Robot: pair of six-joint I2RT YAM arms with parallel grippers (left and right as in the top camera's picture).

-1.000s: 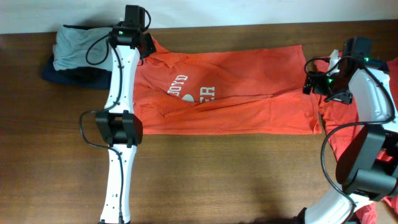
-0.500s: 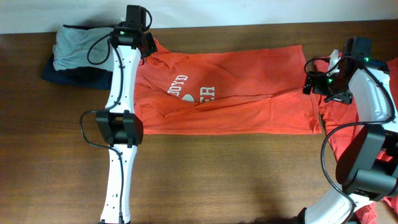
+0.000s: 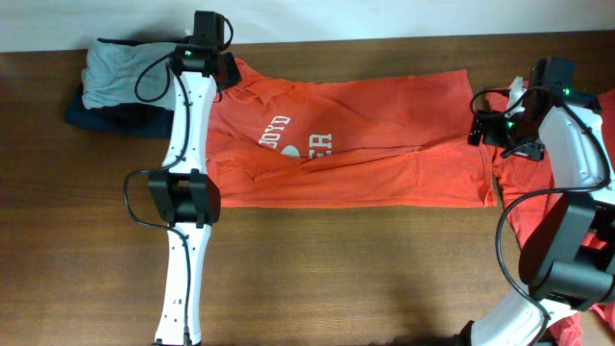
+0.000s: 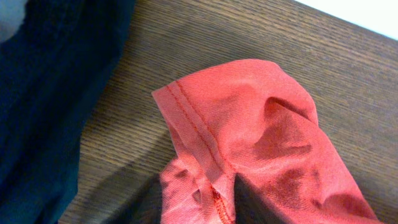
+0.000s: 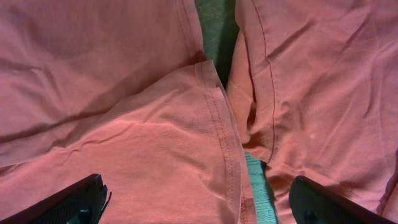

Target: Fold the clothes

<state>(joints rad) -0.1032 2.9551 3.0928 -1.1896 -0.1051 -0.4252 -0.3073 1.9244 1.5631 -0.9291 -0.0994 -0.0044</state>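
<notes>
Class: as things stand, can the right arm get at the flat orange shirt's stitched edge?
Probably yes: the right pincer hangs open directly over the stitched edge of the shirt, and nothing covers it.

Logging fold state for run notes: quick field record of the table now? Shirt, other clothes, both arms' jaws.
shirt: orange-red T-shirt spread across the table, partly folded, white lettering showing
left pile: grey and navy clothes at the table's far left
right pile: more orange-red clothes beside the shirt's right hem
left jaws: at the shirt's far left corner; partly open and opening
right jaws: wide apart above the shirt's right hem, nothing gripped
</notes>
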